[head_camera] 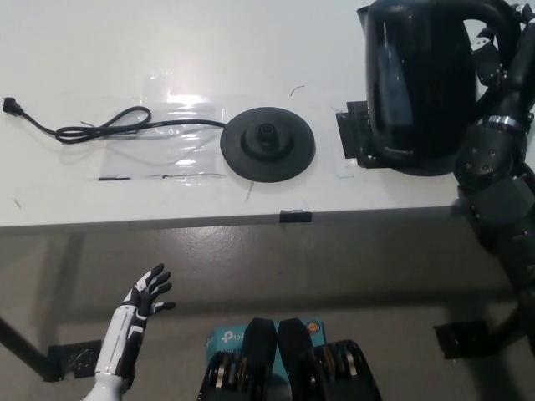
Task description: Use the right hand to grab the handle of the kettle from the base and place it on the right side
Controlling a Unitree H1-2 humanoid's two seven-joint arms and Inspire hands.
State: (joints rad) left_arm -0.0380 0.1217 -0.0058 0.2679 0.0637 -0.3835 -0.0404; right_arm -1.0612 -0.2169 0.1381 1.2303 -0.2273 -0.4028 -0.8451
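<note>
kettle (418, 83): top cut by upper frame edge; handle's lower part hidden behind right hand
right hand (506, 46): partly cut at right edge; black on black, grip on handle can't be resolved
kettle underside: contact w/ table (125, 50) not visible
black patch (355, 138): right part covered by kettle
left hand (146, 294): forearm cut at bottom edge
</note>
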